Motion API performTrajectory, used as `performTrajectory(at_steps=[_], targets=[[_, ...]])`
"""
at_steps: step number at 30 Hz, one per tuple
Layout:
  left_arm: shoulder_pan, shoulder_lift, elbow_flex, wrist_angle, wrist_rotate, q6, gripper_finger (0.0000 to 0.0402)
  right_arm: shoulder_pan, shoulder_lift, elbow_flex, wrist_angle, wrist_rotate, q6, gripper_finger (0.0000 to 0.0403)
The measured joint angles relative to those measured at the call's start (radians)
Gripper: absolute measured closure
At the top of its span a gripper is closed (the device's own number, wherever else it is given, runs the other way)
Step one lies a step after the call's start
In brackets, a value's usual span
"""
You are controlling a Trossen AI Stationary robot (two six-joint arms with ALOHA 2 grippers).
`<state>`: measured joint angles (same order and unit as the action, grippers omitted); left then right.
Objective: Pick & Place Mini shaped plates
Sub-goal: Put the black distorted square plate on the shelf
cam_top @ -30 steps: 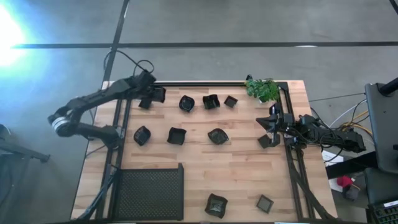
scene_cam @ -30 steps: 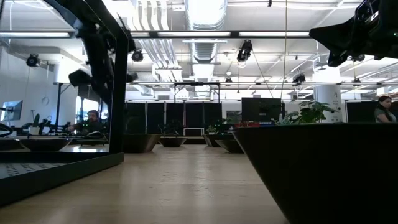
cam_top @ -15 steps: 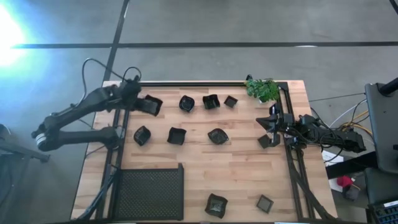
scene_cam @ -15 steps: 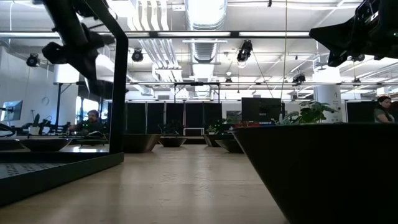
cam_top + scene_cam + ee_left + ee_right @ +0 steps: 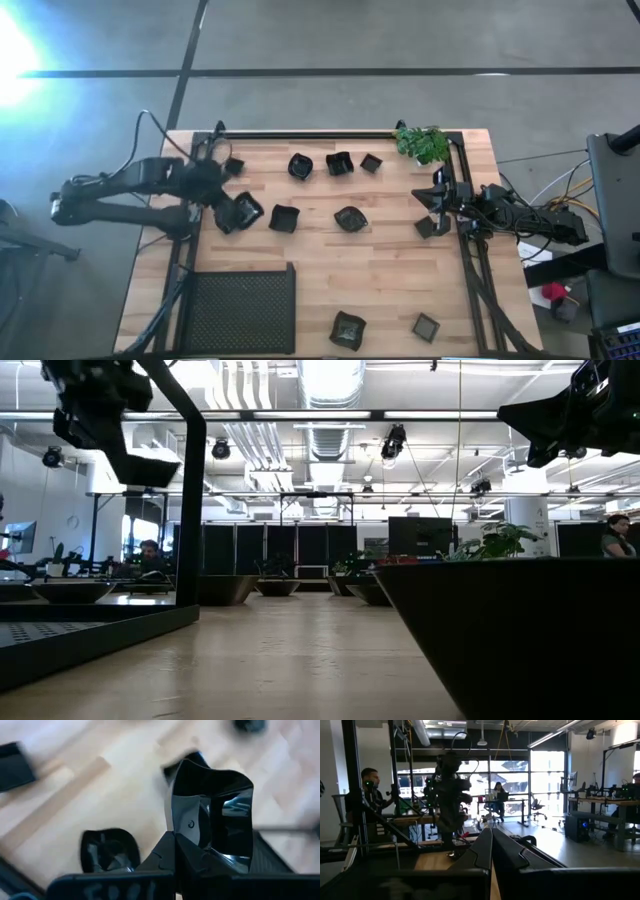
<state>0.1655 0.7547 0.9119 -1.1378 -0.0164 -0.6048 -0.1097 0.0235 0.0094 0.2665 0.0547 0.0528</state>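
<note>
The wooden tabletop point(image 5: 380, 270) was the biggest thing under me, and the black mesh tray point(image 5: 242, 308) lay at its near left corner. My left arm reached in from the left edge, and my left tool point(image 5: 226, 205) was clamped on the rim of one small black dish with wavy walls, the held dish point(image 5: 212, 815), carrying it above the left part of the tabletop, just beside another small dish point(image 5: 228, 218) that lay there. In the left wrist view that held dish stood clear of the wood, with a further dish point(image 5: 110, 850) lying below it. My right arm rested along the right edge, my right tool point(image 5: 432, 197) hanging over the tabletop with its fingers pressed together and nothing between them, close to a small square dish point(image 5: 426, 227) near that edge. The green plant point(image 5: 422, 144) stood at the far right corner. The other little plates were spread about: three in a row along the far side point(image 5: 300, 165), point(image 5: 339, 162), point(image 5: 371, 162), a small one near the far left point(image 5: 234, 166), two in the middle point(image 5: 284, 218), point(image 5: 349, 218), and two at the near edge point(image 5: 348, 329), point(image 5: 427, 326). In the low view the left arm's load hung high at the left, above the tabletop.
</note>
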Motion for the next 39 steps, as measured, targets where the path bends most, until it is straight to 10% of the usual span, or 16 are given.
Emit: performTrajectory(at_steps=[39], targets=[[-0.908, 0.339, -0.049, 0.318, 0.140, -0.446, 0.0401, 0.000, -0.001, 0.000, 0.000, 0.000, -0.003, 0.0394]])
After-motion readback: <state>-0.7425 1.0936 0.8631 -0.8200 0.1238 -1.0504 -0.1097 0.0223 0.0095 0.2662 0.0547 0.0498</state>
